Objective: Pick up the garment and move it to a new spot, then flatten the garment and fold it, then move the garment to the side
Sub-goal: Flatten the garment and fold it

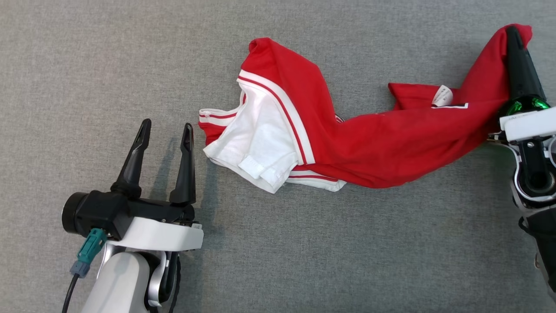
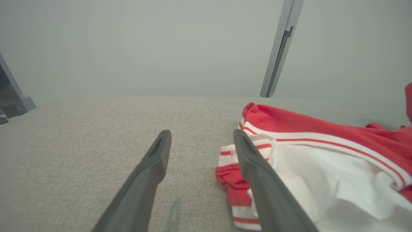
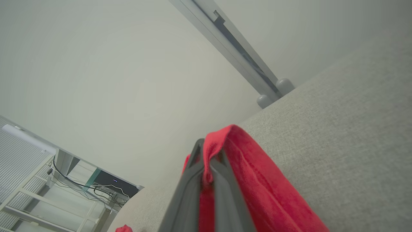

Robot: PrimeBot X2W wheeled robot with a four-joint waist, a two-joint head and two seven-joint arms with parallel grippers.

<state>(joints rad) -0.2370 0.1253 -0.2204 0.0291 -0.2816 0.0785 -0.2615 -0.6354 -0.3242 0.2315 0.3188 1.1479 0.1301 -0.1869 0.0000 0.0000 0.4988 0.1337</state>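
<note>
The garment is a red shirt with white panels and red-and-white striped trim, stretched across the grey cloth surface. Its white sleeve end lies at the left; its right end is lifted. My right gripper at the far right is shut on that lifted red edge, and the right wrist view shows the red cloth pinched between the fingers and draped over them. My left gripper stands open just left of the striped sleeve cuff, nothing between its fingers; its right finger is beside the cuff.
The grey fabric surface spreads wide around the garment. A grey upright post stands at the surface's far edge. Off the surface's end, shelving and cables are seen in the right wrist view.
</note>
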